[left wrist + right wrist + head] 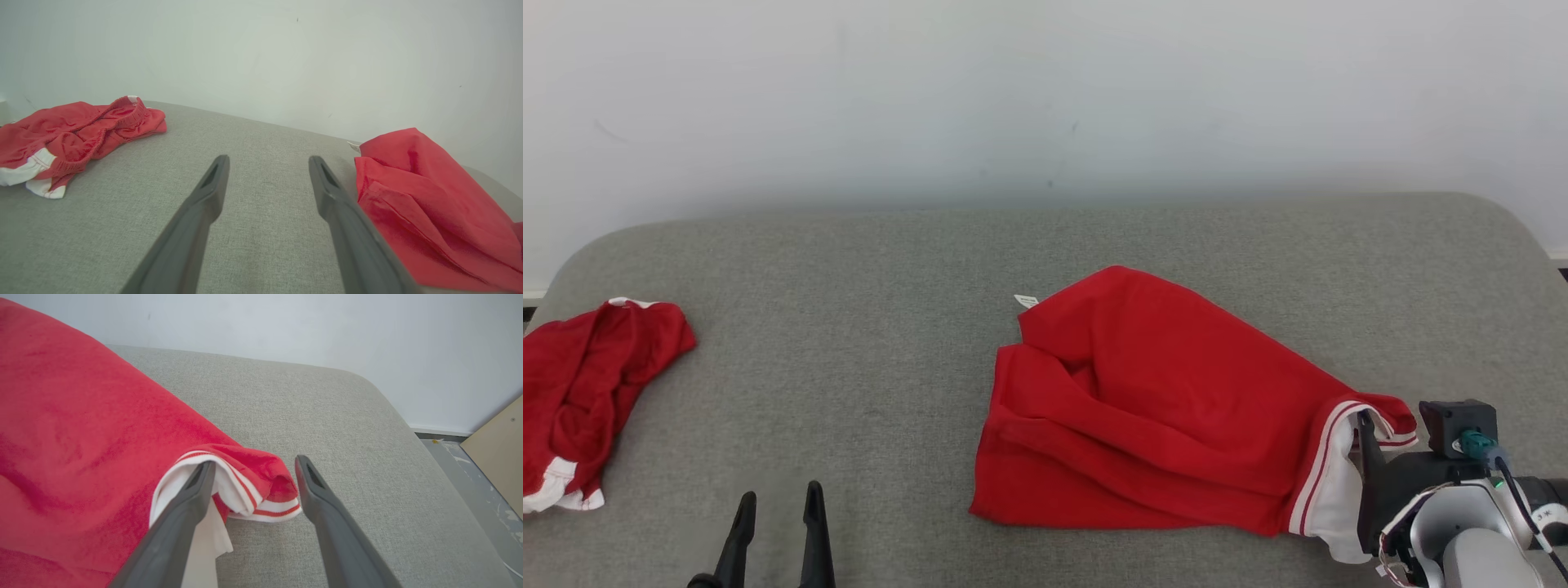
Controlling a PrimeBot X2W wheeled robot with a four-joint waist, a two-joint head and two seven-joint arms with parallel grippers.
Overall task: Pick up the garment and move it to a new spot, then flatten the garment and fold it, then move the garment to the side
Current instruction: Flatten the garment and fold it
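Grey counter (866, 367) is bearing everything. At its near edge, left claw (780, 492) is hovering released; right claw (254, 463), released, is touching the striped hem (245, 498) of the red garment (1160, 408) lying on its right half. At its left end, second garment (596, 384) is lying crumpled.

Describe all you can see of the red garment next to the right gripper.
The garment is red, soft-looking cloth, lying rumpled in overlapping folds on the grey surface, right of centre. Its hem is white with thin red stripes; a small white tag sticks out at the far corner. The hem drapes over one finger of the open right gripper; the other stands clear.
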